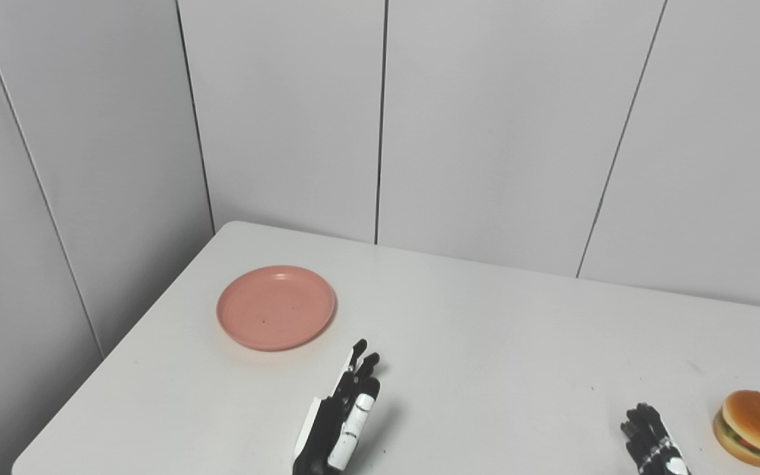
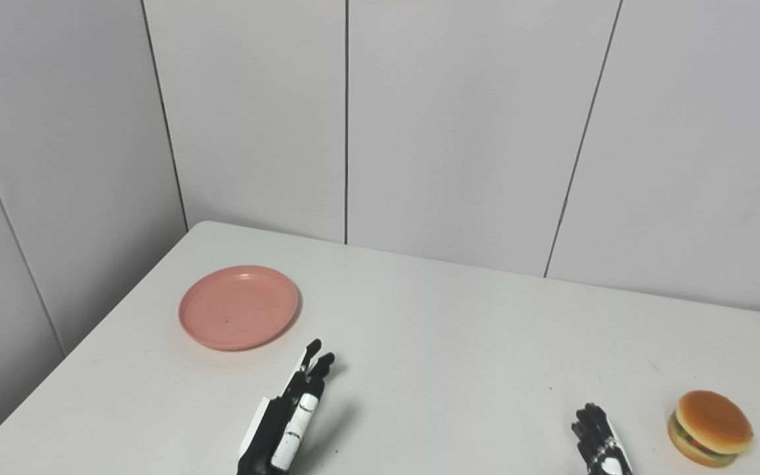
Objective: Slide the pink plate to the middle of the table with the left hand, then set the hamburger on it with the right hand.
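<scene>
The pink plate (image 1: pixel 276 307) lies flat and bare on the left part of the white table (image 1: pixel 485 343). My left hand (image 1: pixel 344 412) hovers just right of and nearer than the plate, fingers stretched out and apart, touching nothing. The hamburger (image 1: pixel 757 427) sits upright near the table's right front. My right hand (image 1: pixel 650 440) is at the bottom edge, a short way left of the hamburger, apart from it; only its fingers show, loosely spread and holding nothing.
Grey wall panels (image 1: pixel 380 119) rise behind the table and along its left side. The table's rounded far-left corner (image 1: pixel 231 227) and left edge run close to the plate. White tabletop stretches between the two hands.
</scene>
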`<control>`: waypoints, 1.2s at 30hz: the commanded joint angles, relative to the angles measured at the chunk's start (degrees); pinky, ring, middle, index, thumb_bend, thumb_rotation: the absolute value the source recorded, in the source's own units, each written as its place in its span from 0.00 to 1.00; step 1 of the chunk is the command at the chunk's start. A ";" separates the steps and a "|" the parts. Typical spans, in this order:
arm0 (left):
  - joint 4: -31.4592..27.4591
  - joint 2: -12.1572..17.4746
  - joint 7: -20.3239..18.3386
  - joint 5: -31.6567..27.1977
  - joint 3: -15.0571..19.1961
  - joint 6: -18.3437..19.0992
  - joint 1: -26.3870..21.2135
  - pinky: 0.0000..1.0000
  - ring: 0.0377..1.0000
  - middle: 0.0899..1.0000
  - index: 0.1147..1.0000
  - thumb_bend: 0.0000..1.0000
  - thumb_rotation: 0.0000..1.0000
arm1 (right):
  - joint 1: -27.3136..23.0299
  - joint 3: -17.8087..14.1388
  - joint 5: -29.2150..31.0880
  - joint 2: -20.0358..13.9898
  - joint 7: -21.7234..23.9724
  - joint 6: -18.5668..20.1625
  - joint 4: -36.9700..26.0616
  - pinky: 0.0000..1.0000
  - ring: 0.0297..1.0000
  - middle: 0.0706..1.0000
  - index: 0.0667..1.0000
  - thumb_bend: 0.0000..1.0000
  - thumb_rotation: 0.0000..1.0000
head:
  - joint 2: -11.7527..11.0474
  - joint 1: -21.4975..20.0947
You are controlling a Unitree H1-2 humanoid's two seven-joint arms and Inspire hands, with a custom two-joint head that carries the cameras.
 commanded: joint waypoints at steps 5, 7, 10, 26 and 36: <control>-4.34 -0.72 0.36 -1.76 2.52 -1.05 -7.71 0.95 0.91 0.91 0.94 0.74 0.91 | 0.64 -0.68 0.00 -0.13 -0.89 1.07 6.71 0.98 0.93 0.90 0.90 0.79 0.93 | -0.39 -0.78; -5.84 -0.26 -0.03 -2.52 3.55 0.15 -9.89 0.96 0.91 0.91 0.94 0.76 0.92 | 0.68 -0.65 -0.10 -0.07 -1.03 1.13 6.71 0.98 0.93 0.90 0.90 0.79 0.93 | -0.43 -0.76; -8.45 0.46 -0.54 -3.78 5.11 2.30 -13.76 0.97 0.90 0.90 0.94 0.82 0.94 | 0.74 -0.50 -0.32 -0.09 -1.08 1.17 6.63 0.97 0.92 0.89 0.89 0.77 0.94 | -0.43 -0.83; 0.87 12.61 2.01 -1.91 15.97 1.35 -31.65 0.94 0.89 0.87 0.85 0.85 0.90 | 1.27 0.18 -0.96 0.39 -1.81 1.14 5.71 0.97 0.92 0.88 0.89 0.80 0.94 | 0.05 -1.98; 19.12 22.93 4.73 3.16 17.82 -10.55 -36.10 0.87 0.89 0.86 0.82 0.84 0.87 | 1.34 0.31 -1.08 0.45 -1.58 1.42 5.46 0.98 0.92 0.88 0.90 0.79 0.94 | 0.14 -2.40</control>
